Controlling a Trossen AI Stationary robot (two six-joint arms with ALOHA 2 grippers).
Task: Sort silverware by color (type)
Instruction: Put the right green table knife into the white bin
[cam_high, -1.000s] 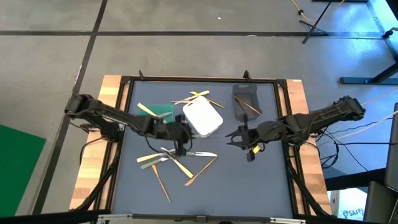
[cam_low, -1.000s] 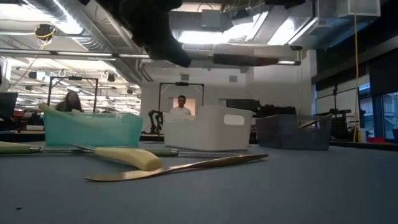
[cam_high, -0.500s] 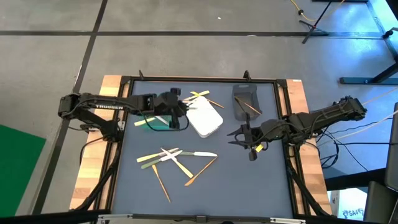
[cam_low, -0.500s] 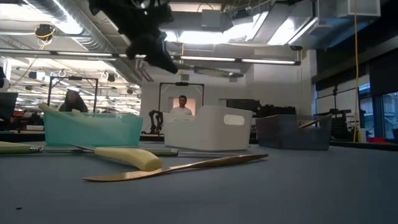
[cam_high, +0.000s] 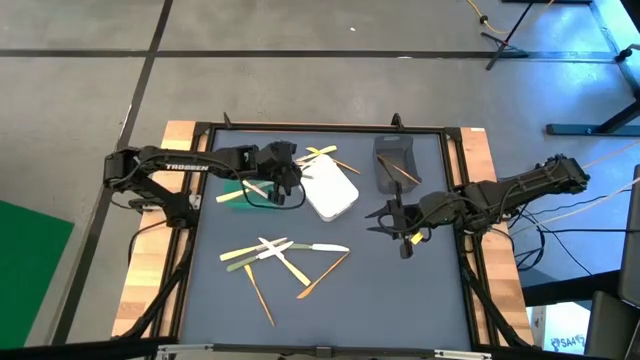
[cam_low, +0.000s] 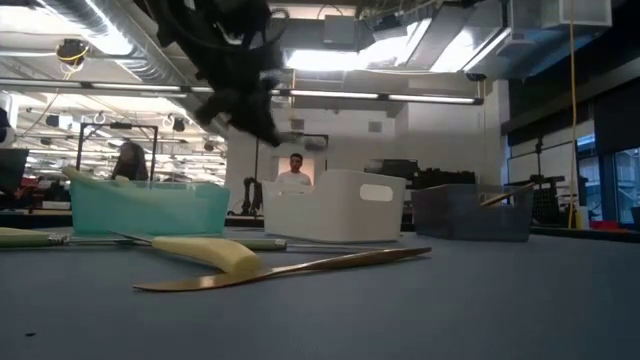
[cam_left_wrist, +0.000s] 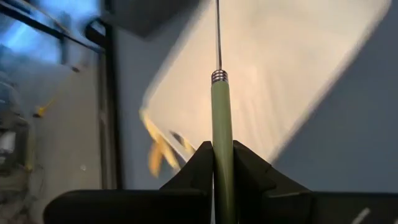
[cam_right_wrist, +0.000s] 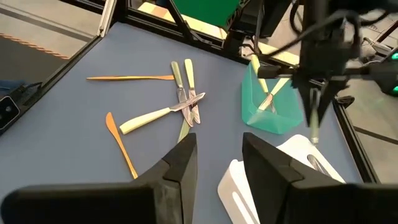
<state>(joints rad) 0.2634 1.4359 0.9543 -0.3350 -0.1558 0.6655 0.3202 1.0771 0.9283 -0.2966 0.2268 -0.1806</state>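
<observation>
The counter (cam_high: 400, 290) is showing a matt, smooth grey-blue surface, framed by dark bars with pale bare wood (cam_high: 150, 260) at its sides. The green bin (cam_right_wrist: 273, 115) is looking like translucent plastic; the white bin (cam_low: 335, 205) is looking like opaque, slightly glossy plastic, and the grey bin (cam_low: 470, 212) like matt plastic. The knife (cam_left_wrist: 221, 143) in the left gripper (cam_left_wrist: 222, 163) is showing a smooth pale-green handle, a ribbed metal collar and a thin shiny shaft. The orange-brown knife (cam_low: 290, 270) is gleaming like brushed metal.

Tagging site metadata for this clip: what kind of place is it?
Probably a robotics lab or open workshop: exposed ceiling ducts, a taped concrete floor around the framed table, and a person at benches behind.
</observation>
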